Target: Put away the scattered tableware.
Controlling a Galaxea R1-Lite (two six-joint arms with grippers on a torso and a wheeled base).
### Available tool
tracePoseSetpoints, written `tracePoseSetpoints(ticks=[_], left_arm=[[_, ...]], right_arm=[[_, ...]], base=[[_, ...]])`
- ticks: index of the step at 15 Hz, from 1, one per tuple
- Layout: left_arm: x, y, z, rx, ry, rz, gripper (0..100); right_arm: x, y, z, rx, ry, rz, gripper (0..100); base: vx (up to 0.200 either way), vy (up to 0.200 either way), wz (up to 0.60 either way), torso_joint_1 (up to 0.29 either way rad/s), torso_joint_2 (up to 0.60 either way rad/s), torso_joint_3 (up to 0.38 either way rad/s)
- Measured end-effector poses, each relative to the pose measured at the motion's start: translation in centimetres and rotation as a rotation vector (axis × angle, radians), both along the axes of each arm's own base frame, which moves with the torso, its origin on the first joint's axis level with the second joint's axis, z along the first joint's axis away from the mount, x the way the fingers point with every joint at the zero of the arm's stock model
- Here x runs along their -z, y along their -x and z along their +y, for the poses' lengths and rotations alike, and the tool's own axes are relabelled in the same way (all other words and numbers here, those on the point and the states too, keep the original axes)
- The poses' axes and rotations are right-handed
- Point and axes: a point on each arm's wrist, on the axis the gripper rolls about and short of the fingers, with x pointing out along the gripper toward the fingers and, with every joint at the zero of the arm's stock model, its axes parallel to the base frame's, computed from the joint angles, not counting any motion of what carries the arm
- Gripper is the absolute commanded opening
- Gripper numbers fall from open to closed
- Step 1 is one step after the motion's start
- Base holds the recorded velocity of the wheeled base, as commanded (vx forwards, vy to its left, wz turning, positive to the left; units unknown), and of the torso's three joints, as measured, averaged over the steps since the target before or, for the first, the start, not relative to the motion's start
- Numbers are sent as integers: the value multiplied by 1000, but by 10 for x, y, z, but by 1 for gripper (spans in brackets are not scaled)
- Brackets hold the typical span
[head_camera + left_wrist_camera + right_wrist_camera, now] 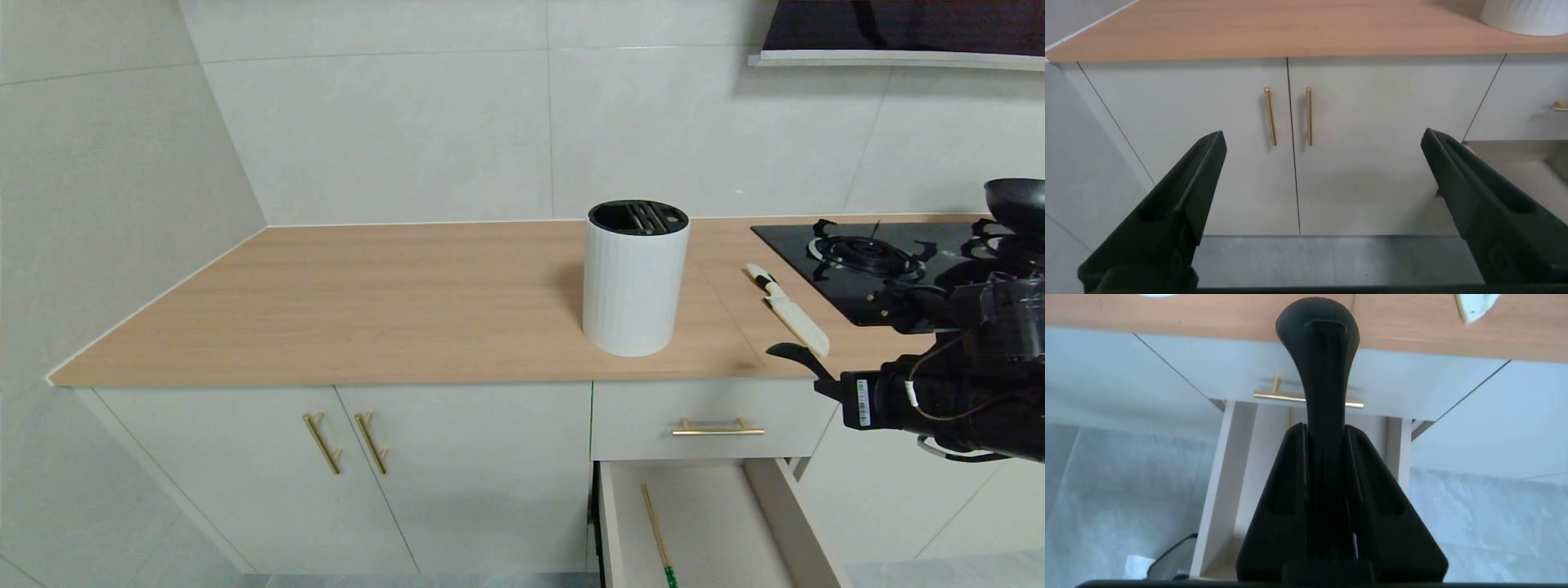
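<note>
While my left hand (1323,143) hangs low before the cupboard doors (1290,139), fingers spread wide and empty, I judge this step belongs to the right. The white slotted holder (635,286) stands upright on the table (367,302). The knife (788,310) lies flat just beside it, near the front edge. My right hand (793,354) sits off that edge, fingers closed on a black spoon-like utensil. I'd put that away first, then grip across the knife's width. Pale tiles back the wood-grain top. An open drawer (771,502) below holds a chopstick (655,523), and a hob (865,261) sits farthest right.
</note>
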Motion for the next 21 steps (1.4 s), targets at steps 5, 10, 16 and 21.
tracePoseSetpoints(ticks=[5,10,16,21], left_arm=[[0,0,0,0,0,0,100],[0,0,0,0,0,0,100],[0,0,0,0,0,0,100],[0,0,0,0,0,0,100]], right_arm=[[7,0,3,-14,6,28,0],[12,-1,5,-19,11,47,0],[17,-2,5,-24,18,65,0],[22,-3,6,-24,23,81,0]], base=[[0,0,0,-9,15,12],[0,0,0,-180,417,236],[0,0,0,-201,496,289],[0,0,0,-175,473,292]])
